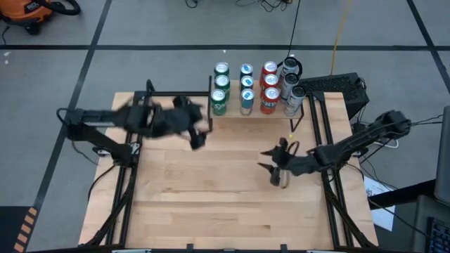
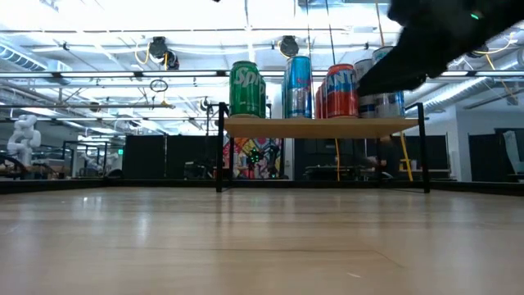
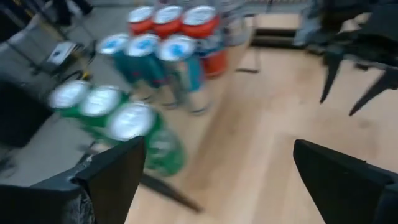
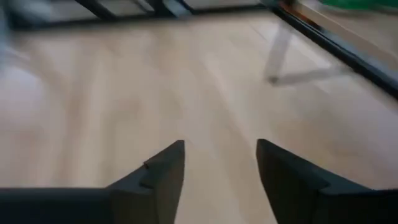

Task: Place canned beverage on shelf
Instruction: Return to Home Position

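Note:
The shelf (image 2: 323,127) stands at the table's far edge on thin black legs. On it stand rows of green cans (image 1: 220,88), blue cans (image 1: 246,86), red cans (image 1: 270,88) and silver cans (image 1: 292,84); they also show in the low view (image 2: 247,88) and in the left wrist view (image 3: 134,124). My left gripper (image 1: 199,133) hangs open and empty above the table, just near and left of the shelf; its fingers (image 3: 118,174) stand wide apart. My right gripper (image 1: 273,160) is open and empty over the table's right middle, above bare wood (image 4: 221,168).
Black frame rails (image 1: 123,176) run along the table's left and right sides. A black box (image 1: 337,88) sits at the far right corner. Bare tabletop (image 1: 218,197) lies between the arms and toward the near edge. A dark arm part (image 2: 442,33) shows at the low view's upper right.

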Controlling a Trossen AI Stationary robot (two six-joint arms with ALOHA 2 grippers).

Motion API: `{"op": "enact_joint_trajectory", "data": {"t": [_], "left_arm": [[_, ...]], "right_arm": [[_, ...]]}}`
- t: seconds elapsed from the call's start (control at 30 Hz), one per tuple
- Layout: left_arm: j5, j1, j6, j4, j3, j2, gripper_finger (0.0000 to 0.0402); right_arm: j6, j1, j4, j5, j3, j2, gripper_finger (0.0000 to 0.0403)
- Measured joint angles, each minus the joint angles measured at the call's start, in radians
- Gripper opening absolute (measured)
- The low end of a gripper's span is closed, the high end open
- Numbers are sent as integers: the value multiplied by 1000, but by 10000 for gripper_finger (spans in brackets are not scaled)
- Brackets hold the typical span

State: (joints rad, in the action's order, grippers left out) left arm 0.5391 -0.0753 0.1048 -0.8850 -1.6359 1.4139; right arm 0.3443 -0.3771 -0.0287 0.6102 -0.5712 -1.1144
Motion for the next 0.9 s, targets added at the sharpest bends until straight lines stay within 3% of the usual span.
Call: {"op": "enact_joint_trajectory", "data": {"t": [0.1,0.2,0.37,0.5,0.6,0.7,0.9], "left_arm": [[52,-88,46,269,258,-74,398],[69,-162,33,649,513,-122,398],[46,-211,-35,1270,854,-82,398],[-11,-205,-33,1579,976,7,398],[1,-210,-41,1695,1004,44,384],[31,-220,-95,1694,1005,37,343],[69,-226,-164,1501,1006,-181,212]], "right_arm": [[-66,2,-363,-90,185,49,165],[-6,4,-624,-64,325,47,136],[17,5,-750,-61,399,36,93],[-29,5,-752,-63,372,35,60],[-101,5,-754,-66,338,36,31],[-185,5,-753,-133,307,49,6],[-296,5,-717,-194,274,178,1]]}}
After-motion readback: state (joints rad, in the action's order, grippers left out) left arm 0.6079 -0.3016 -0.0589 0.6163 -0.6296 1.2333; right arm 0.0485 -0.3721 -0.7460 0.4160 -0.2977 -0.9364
